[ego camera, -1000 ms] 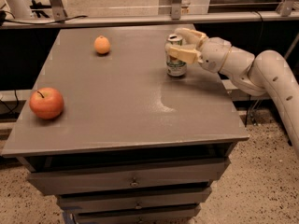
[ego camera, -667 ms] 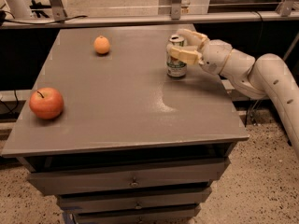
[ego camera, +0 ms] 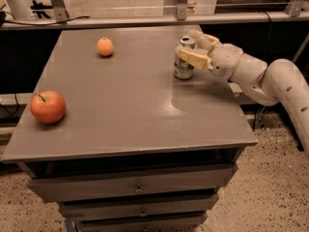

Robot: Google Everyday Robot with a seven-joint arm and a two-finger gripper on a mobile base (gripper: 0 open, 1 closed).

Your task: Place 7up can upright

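Observation:
The 7up can (ego camera: 183, 67) is silver with green and white markings. It stands upright on the grey table (ego camera: 130, 105), near the right edge at the back. My gripper (ego camera: 187, 45) reaches in from the right and is opening around the can's upper half. One cream finger (ego camera: 194, 58) lies across the can's front and the other sits behind its top. The can's base rests on the table.
A red apple (ego camera: 48, 107) sits near the table's left front edge. A small orange (ego camera: 105, 47) sits at the back left. My white arm (ego camera: 270, 79) extends past the table's right edge. Drawers (ego camera: 137, 187) are below the tabletop.

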